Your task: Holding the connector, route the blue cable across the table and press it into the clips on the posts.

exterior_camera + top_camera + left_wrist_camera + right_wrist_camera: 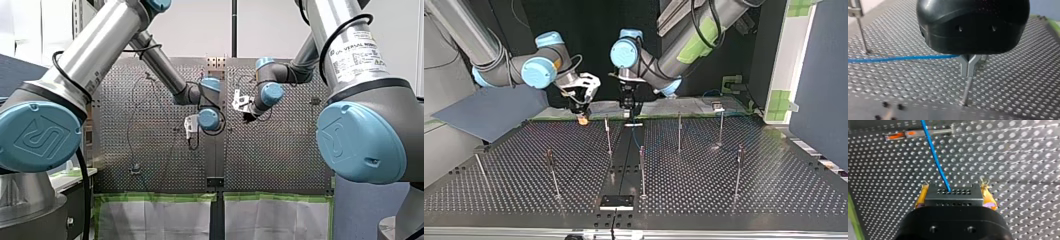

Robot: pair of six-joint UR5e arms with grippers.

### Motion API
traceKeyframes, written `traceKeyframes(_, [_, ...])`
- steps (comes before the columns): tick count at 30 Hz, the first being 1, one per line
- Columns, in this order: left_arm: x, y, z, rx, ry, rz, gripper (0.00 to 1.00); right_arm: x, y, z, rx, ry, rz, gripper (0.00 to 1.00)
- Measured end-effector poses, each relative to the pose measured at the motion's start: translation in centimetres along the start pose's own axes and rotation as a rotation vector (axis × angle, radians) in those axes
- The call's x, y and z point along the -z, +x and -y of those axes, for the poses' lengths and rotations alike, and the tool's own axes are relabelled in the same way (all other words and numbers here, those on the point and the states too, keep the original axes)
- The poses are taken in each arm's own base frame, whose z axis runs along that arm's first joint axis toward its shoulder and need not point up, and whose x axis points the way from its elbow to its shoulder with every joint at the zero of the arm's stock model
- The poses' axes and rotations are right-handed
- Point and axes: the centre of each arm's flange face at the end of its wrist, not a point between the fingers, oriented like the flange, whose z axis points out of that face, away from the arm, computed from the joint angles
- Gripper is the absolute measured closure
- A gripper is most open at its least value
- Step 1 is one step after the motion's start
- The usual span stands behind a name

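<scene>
My right gripper (954,189) has its jaws shut tight on the black connector (954,196), just over the table (1023,157). The blue cable (934,155) comes out of one of the connector's little holes and runs away over the table. My left gripper (968,65) has its thin metal jaws pressed together on the cable, right above a thin post (967,91).
</scene>
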Motion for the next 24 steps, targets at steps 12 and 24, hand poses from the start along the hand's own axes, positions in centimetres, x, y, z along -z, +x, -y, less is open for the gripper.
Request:
traceKeyframes(12, [2.3, 4.4, -2.0, -0.010, 0.009, -0.042, 1.00, 0.5, -2.1, -0.8, 0.019, -0.020, 0.010, 1.00])
traceKeyframes(24, [4.0, 6.4, -2.9, -0.014, 0.042, -0.082, 1.00, 0.1, -2.5, -1.9, 0.021, -0.016, -0.038, 1.00])
